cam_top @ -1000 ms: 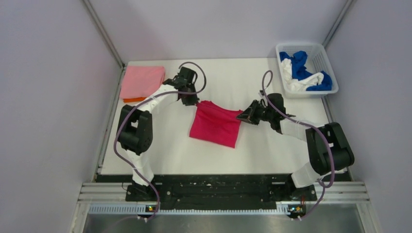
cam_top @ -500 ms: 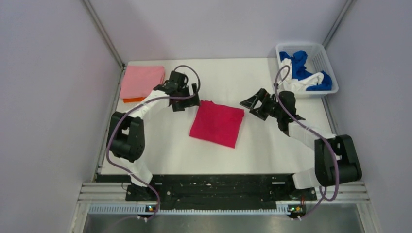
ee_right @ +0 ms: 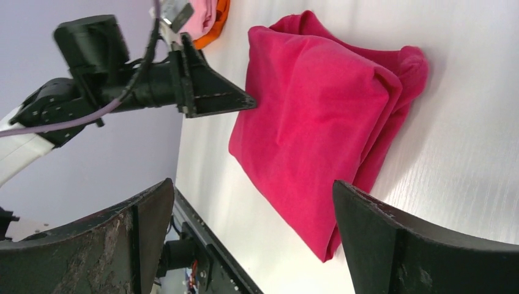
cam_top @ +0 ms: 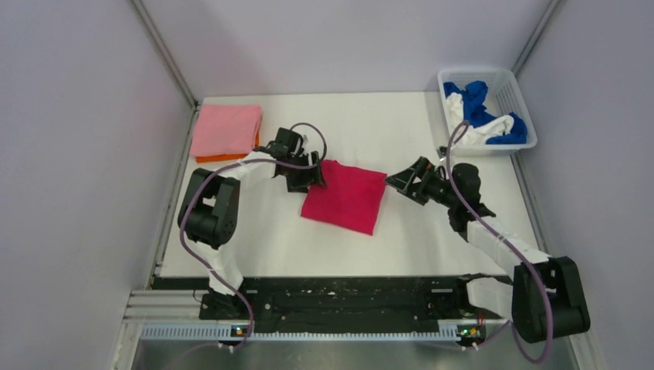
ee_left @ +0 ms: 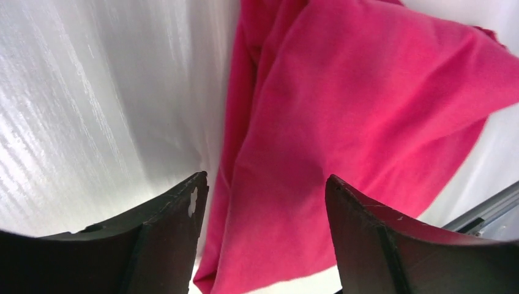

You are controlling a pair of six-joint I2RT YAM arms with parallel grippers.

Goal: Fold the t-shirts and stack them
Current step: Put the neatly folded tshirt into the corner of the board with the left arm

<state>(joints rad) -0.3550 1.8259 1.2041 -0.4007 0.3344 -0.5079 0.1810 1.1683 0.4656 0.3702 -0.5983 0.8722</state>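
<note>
— How were the hands found?

— The left hand (ee_left: 266, 184) was seen wide open with nothing held, its jaws set low over the left edge of the crimson shirt (cam_top: 345, 196). The right hand (cam_top: 402, 179) was likewise open and empty, just beside the shirt's far right corner.

— And the shirt itself?

— It was laid mid-bench (cam_top: 370, 123), folded into a rough square, with loose layers bunched along that left edge. A folded pink shirt (cam_top: 226, 129) was stacked on an orange shirt (cam_top: 210, 159) at the far left. A blue shirt (cam_top: 474, 96) and a white shirt (cam_top: 482, 132) were left in the basket (cam_top: 513, 96).

— What was judged to be called for?

— A transfer to the stack, it was thought. Every layer at the left edge should be caught in one pinch and the right hand kept clear. The square should then be lifted so that the fold was not shaken out, and set squarely on the pink shirt with edges aligned.
</note>
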